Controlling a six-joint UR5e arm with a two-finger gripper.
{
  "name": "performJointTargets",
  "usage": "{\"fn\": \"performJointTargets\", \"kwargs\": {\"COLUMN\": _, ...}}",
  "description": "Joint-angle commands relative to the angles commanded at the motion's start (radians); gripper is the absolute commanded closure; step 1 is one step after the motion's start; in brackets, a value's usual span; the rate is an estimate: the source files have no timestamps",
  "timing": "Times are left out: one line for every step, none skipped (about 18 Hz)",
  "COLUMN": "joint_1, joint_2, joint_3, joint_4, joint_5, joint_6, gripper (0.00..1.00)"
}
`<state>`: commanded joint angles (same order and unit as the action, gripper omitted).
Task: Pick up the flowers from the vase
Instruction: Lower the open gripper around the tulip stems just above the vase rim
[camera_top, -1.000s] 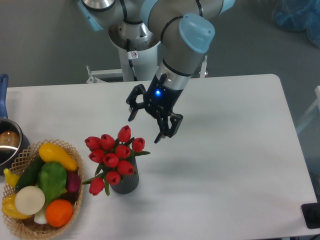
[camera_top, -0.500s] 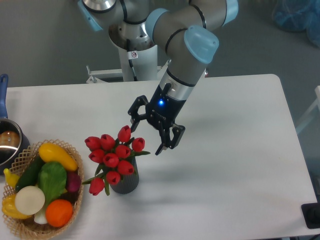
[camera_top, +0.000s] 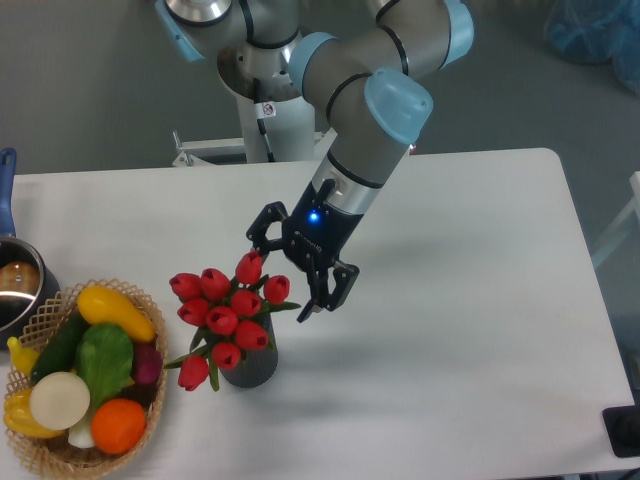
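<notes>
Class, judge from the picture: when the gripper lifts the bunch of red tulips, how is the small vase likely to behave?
The vase looks narrow and small beneath flowers that spread wider than it, so it may tip or lift along if stems snag. It stands freely on the table, so it probably slides easily. The open gripper hangs beside the buds.

flowers: red tulips, upright in vase | vase: dark, ribbed, standing
</notes>
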<state>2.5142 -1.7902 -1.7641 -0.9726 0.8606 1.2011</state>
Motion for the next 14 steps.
{"fn": "performJointTargets", "kwargs": {"joint_1": -0.005, "joint_2": 0.000, "joint_3": 0.000, "joint_4": 0.000, "joint_5": -0.005, "joint_6": 0.000, "gripper": 0.00}}
{"fn": "performJointTargets", "kwargs": {"joint_1": -0.015, "joint_2": -0.002, "joint_3": 0.002, "joint_4": 0.000, "joint_5": -0.014, "joint_6": 0.000, "gripper": 0.00}}
{"fn": "performJointTargets", "kwargs": {"joint_1": -0.026, "joint_2": -0.006, "joint_3": 0.003, "joint_4": 0.003, "joint_5": -0.020, "joint_6": 0.000, "gripper": 0.00}}
{"fn": "performJointTargets", "kwargs": {"joint_1": -0.032, "joint_2": -0.008, "joint_3": 0.008, "joint_4": 0.005, "joint_5": -0.023, "joint_6": 0.000, "gripper": 0.00}}
{"fn": "performJointTargets", "kwargs": {"joint_1": -0.035, "joint_2": -0.008, "joint_3": 0.009, "joint_4": 0.005, "joint_5": -0.025, "joint_6": 0.000, "gripper": 0.00}}
{"fn": "performJointTargets", "kwargs": {"joint_1": -0.035, "joint_2": -0.009, "joint_3": 0.009, "joint_4": 0.005, "joint_5": -0.026, "joint_6": -0.002, "gripper": 0.00}}
{"fn": "performJointTargets", "kwargs": {"joint_1": -0.041, "joint_2": -0.012, "joint_3": 0.009, "joint_4": 0.005, "joint_5": -0.028, "joint_6": 0.000, "gripper": 0.00}}
{"fn": "performJointTargets", "kwargs": {"joint_1": -0.048, "joint_2": -0.014, "joint_3": 0.009, "joint_4": 0.005, "joint_5": -0.029, "joint_6": 0.000, "gripper": 0.00}}
{"fn": "performJointTargets", "kwargs": {"joint_1": -0.048, "joint_2": -0.015, "joint_3": 0.009, "joint_4": 0.006, "joint_5": -0.029, "joint_6": 0.000, "gripper": 0.00}}
{"fn": "performJointTargets", "kwargs": {"joint_1": -0.048, "joint_2": -0.017, "joint_3": 0.008, "joint_4": 0.006, "joint_5": -0.029, "joint_6": 0.000, "gripper": 0.00}}
{"fn": "performJointTargets", "kwargs": {"joint_1": -0.048, "joint_2": -0.018, "joint_3": 0.005, "joint_4": 0.006, "joint_5": -0.029, "joint_6": 0.000, "gripper": 0.00}}
{"fn": "performJointTargets", "kwargs": {"joint_1": -0.048, "joint_2": -0.024, "joint_3": 0.003, "joint_4": 0.008, "joint_5": -0.029, "joint_6": 0.005, "gripper": 0.00}}
{"fn": "performJointTargets", "kwargs": {"joint_1": -0.048, "joint_2": -0.028, "joint_3": 0.003, "joint_4": 0.008, "joint_5": -0.029, "joint_6": 0.011, "gripper": 0.00}}
{"fn": "performJointTargets", "kwargs": {"joint_1": -0.048, "joint_2": -0.029, "joint_3": 0.003, "joint_4": 0.008, "joint_5": -0.029, "joint_6": 0.014, "gripper": 0.00}}
